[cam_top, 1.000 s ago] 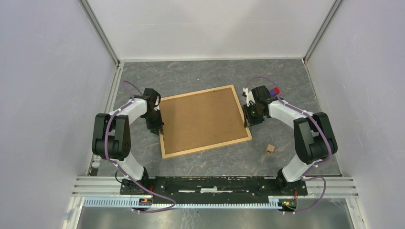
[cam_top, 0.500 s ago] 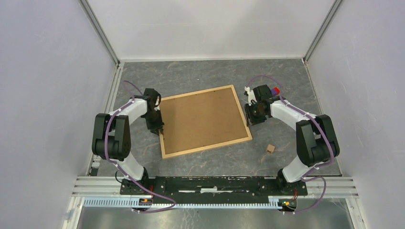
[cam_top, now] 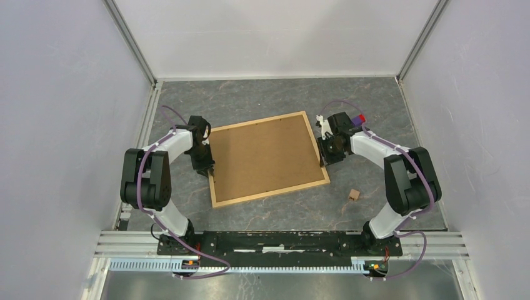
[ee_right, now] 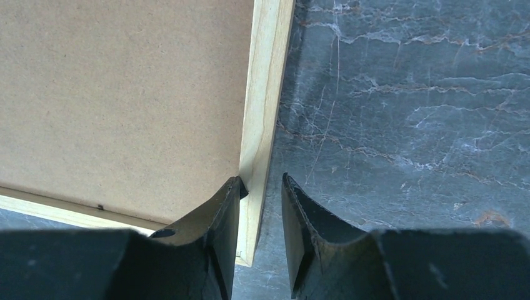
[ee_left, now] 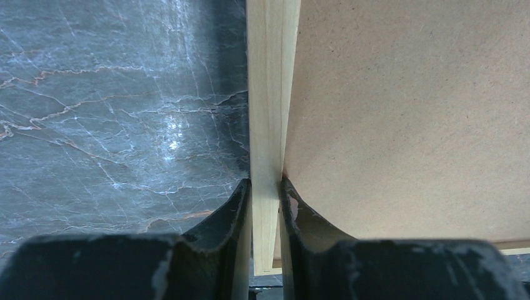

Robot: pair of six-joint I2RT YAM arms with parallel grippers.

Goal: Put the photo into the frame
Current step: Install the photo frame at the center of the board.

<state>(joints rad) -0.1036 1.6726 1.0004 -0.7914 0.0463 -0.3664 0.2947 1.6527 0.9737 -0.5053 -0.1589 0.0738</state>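
– What is in the frame (cam_top: 265, 157)?
– I cannot tell. It lies flat on the worktop (cam_top: 250, 100) between the two arms, back side up, and its brown back panel (ee_left: 406, 112) fills the whole opening. The photo shows in no view.
– Who has hold of it?
– The left tool (ee_left: 265, 187) is clamped on the left wooden strip near the front corner, one finger on the outside and one on the panel side, both pressed against the wood. The right tool (ee_right: 261, 181) straddles the right strip with its jaws partly apart: the inner finger (ee_right: 219, 219) touches the wood at the panel's edge, while the outer one stands just clear of it over the worktop, so it grips nothing.
– Anything else around?
– A small wooden block (cam_top: 354, 194) lies on the worktop near the frame's front right corner, apart from it and from the right arm.
– Anything cut off?
– Both wrist views show only a short stretch of strip and panel.
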